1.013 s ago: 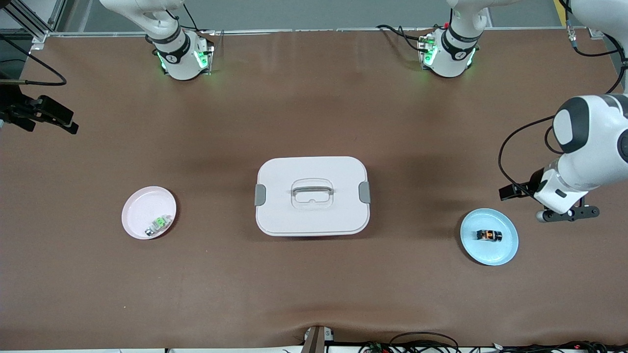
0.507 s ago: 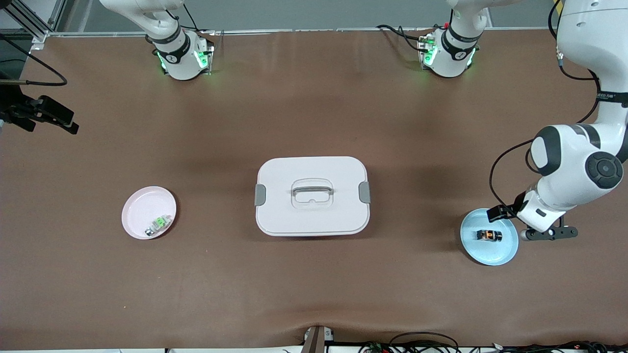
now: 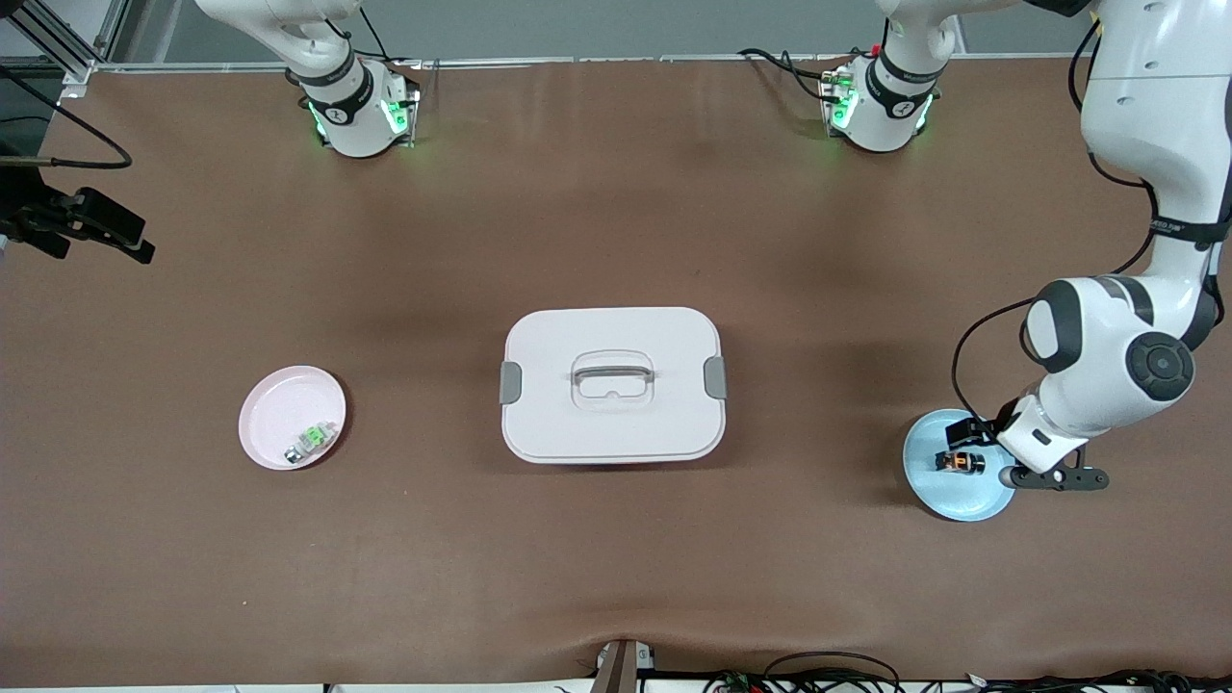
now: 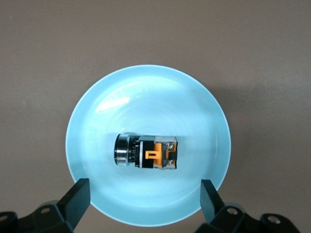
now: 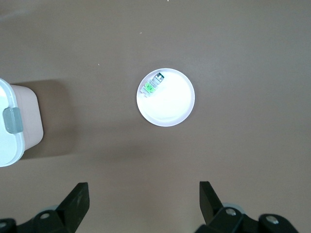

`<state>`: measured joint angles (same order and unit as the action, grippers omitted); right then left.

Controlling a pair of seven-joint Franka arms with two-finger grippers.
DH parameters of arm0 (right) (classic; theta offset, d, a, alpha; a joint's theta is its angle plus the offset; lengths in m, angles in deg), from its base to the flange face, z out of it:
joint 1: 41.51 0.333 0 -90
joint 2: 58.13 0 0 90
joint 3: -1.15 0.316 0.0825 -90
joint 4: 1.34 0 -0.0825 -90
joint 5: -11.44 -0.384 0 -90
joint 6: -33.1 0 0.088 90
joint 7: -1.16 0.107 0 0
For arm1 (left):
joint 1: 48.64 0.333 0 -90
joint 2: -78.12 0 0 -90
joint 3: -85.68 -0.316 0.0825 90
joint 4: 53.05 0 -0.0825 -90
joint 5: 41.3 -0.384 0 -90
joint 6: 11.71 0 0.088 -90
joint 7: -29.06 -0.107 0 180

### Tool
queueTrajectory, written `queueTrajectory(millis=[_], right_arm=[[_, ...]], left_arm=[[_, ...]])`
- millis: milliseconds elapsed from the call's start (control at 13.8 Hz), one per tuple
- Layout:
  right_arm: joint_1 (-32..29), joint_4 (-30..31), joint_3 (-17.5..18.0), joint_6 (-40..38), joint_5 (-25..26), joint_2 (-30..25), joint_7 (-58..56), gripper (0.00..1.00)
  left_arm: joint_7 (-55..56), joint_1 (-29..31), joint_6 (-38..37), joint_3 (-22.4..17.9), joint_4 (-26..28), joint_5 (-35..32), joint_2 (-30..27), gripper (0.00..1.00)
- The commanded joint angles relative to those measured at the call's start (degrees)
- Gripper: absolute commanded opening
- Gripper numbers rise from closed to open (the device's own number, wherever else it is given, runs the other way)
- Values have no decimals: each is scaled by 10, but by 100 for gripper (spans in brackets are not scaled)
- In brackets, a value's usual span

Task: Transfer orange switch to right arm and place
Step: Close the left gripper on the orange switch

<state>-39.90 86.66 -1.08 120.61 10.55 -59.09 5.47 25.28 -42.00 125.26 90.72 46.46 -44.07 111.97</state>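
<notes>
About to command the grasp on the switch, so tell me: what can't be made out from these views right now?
- Right tool: partly cut off by the front view's edge.
- Orange switch: too small in the front view for detail.
- Green-and-white component on the pink plate: too small in both views.
- White lidded box: lid hides contents.

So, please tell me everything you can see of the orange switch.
The orange switch is a small blocky part with a black body, a round dark ribbed end, an orange tab in the middle and metal screw terminals at its other end. It looks like plastic and metal. It lies on its side in the blue plate, near the middle, touching only the plate. The left gripper is over the plate with its fingers open, clear of the switch.
</notes>
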Motion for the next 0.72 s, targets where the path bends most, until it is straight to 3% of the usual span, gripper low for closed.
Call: queueTrajectory(millis=[0, 651], right_arm=[[5, 5, -1, 4, 9, -6, 12, 100], [5, 5, -1, 4, 9, -6, 12, 100]], left_arm=[[-25, 3, 24, 1, -13, -7, 26, 100], [-28, 6, 51, 0, -22, -7, 61, 95]])
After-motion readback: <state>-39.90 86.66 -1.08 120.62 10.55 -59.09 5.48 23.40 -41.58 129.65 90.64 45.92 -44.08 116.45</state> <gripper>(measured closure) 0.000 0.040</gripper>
